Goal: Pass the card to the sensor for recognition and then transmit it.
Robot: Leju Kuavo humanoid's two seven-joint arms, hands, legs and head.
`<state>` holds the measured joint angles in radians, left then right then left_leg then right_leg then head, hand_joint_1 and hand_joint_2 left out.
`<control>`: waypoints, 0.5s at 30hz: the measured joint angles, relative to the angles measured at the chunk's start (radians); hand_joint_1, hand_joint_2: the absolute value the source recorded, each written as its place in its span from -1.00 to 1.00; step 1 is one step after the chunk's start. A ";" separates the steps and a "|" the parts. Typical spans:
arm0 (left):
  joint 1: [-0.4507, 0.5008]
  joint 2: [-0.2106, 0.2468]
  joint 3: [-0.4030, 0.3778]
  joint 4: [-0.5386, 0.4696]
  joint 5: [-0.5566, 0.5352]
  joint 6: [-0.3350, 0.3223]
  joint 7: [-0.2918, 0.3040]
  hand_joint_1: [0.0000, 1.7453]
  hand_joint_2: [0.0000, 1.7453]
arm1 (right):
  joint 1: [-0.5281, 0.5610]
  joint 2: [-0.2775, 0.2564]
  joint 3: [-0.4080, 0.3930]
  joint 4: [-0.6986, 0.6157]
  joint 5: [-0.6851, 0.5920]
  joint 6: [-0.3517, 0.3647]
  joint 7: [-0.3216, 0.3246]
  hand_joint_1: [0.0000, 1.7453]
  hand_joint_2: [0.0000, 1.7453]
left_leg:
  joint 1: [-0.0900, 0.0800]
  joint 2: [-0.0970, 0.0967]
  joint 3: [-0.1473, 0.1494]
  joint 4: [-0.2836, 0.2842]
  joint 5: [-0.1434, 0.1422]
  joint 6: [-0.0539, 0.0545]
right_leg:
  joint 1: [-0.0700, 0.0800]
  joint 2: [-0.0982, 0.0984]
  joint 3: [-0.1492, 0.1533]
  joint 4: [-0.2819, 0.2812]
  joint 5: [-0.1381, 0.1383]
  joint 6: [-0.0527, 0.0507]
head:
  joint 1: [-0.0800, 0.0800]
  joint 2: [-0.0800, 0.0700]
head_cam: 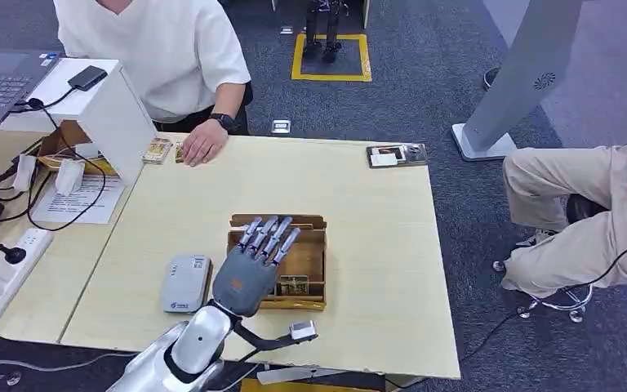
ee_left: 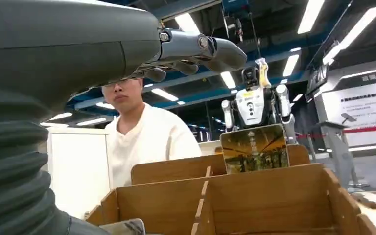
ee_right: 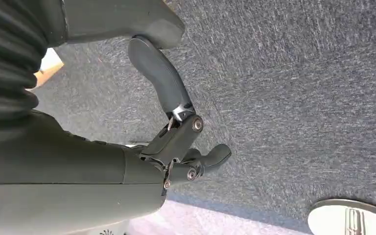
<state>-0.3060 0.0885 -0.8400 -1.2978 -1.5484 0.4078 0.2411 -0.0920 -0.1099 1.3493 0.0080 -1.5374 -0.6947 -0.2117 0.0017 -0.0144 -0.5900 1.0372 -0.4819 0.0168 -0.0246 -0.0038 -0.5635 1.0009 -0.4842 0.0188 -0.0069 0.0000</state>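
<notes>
One card [ee_left: 254,148] stands upright in the far compartment of the wooden box [head_cam: 310,269] on the table [head_cam: 375,212], ahead of and just below the left hand [head_cam: 253,269]. That hand hovers over the box, fingers spread, holding nothing. The right hand [ee_right: 176,142] hangs over the carpet, empty and loosely curled, so the left is judged nearer.

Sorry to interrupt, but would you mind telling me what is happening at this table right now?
The left robot hand hovers open over a wooden card box on the table, holding nothing yet. A card stands upright in the box. A grey card reader lies just left of the box. The right robot hand hangs open above the carpet. A person sits across the table, one hand resting on it.
</notes>
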 joint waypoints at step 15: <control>-0.018 0.006 -0.008 0.032 0.000 -0.066 -0.010 -1.00 1.00 | 0.002 0.000 0.006 0.000 -0.026 0.000 0.002 -1.00 1.00 | 0.000 0.000 0.000 0.000 0.000 0.000 | 0.000 0.000 0.000 0.000 0.000 0.000 | 0.000 0.000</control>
<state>-0.3236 0.0942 -0.8476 -1.2657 -1.5484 0.3414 0.2308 -0.0896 -0.1099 1.3558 0.0080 -1.5633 -0.6947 -0.2094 0.0017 -0.0144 -0.5900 1.0372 -0.4818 0.0168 -0.0246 -0.0038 -0.5633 1.0009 -0.4842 0.0188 -0.0069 0.0000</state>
